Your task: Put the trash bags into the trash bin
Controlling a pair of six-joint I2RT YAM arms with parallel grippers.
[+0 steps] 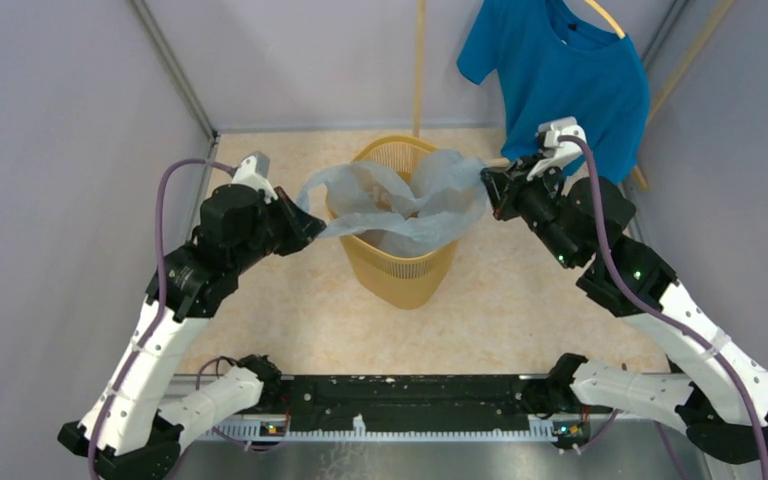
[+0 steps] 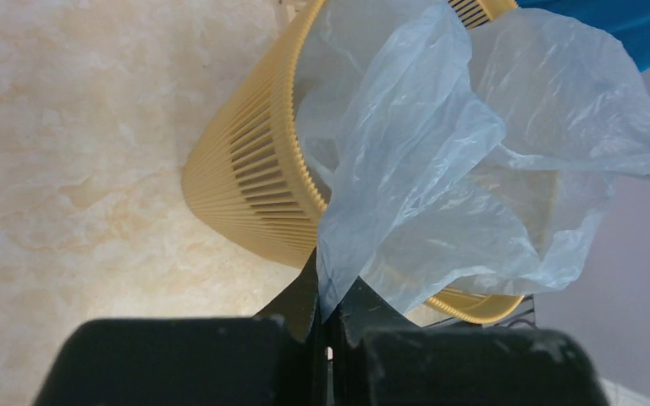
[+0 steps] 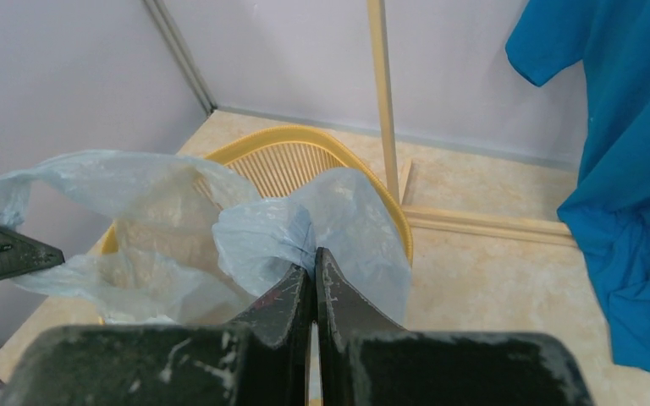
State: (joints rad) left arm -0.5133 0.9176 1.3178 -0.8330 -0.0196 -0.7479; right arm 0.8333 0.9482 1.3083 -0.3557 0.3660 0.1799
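The yellow-orange trash bin (image 1: 400, 265) stands upright in the middle of the table. A pale blue trash bag (image 1: 400, 205) is spread over its mouth, with the middle sagging inside and both sides stretched past the rim. My left gripper (image 1: 312, 226) is shut on the bag's left edge, just left of the bin. The film (image 2: 406, 169) runs sideways from its fingertips to the bin. My right gripper (image 1: 487, 183) is shut on the bag's right edge at the bin's upper right rim, where the film (image 3: 262, 237) bunches at the tips (image 3: 292, 292).
A bright blue T-shirt (image 1: 560, 75) hangs on a wooden hanger at the back right, close behind the right arm. A wooden pole (image 1: 419, 65) rises behind the bin. Grey walls close in on the left, back and right.
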